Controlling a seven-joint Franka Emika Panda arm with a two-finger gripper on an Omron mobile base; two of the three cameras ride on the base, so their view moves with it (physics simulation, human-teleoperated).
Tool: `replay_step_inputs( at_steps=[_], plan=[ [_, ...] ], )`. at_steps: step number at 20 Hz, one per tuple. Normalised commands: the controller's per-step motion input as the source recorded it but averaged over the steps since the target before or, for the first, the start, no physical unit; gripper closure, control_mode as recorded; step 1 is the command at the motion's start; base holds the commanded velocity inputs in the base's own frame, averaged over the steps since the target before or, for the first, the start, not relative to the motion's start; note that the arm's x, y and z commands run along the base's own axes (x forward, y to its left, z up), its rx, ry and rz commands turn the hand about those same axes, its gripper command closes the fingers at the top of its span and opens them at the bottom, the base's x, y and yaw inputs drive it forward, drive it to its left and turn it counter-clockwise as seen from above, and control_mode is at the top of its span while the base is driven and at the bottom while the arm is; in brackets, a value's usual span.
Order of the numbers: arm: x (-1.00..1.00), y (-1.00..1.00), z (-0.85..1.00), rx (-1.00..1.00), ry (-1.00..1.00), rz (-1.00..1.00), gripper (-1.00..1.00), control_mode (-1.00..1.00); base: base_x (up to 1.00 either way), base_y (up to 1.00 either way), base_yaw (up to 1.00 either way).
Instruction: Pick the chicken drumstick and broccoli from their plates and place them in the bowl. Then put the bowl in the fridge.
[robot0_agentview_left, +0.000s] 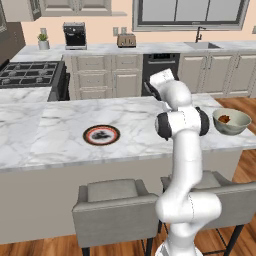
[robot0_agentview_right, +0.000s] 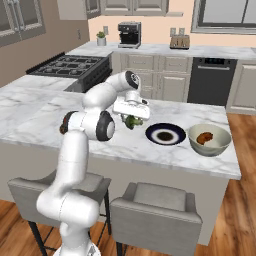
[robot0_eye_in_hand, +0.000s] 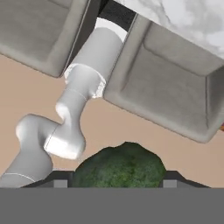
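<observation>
Carrying the dark green bumpy broccoli floret (robot0_agentview_right: 132, 121) clamped in its two-finger gripper (robot0_agentview_right: 131, 120) above the marble island, the white arm must next swing right to the grey-green bowl (robot0_agentview_right: 209, 139), where the reddish-brown chicken drumstick (robot0_agentview_right: 204, 138) lies.

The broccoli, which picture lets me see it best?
The hand view: the broccoli looms big, green and bumpy between the end effector tips. In the right base view it is just a small green lump under the end effector. In the left base view the arm hides it.
</observation>
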Motion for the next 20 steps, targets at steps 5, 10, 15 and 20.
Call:
replay_step_inputs(
  at_steps=[5, 10, 15, 20],
  plan=[
    [-0.67, -0.11, 0.04, 0.00, -0.58, 0.07, 1.00, -1.00, 0.00, 0.00, 0.00],
    [-0.19, -0.39, 0.33, 0.02, -0.23, -0.03, 1.00, -1.00, 0.00, 0.00, 0.00],
    [-0.12, -0.56, 0.22, 0.00, -0.06, -0.01, 1.00, -1.00, 0.00, 0.00, 0.00],
    [-0.01, -0.76, 0.04, 0.10, -0.25, 0.00, 1.00, -1.00, 0.00, 0.00, 0.00]
  ],
)
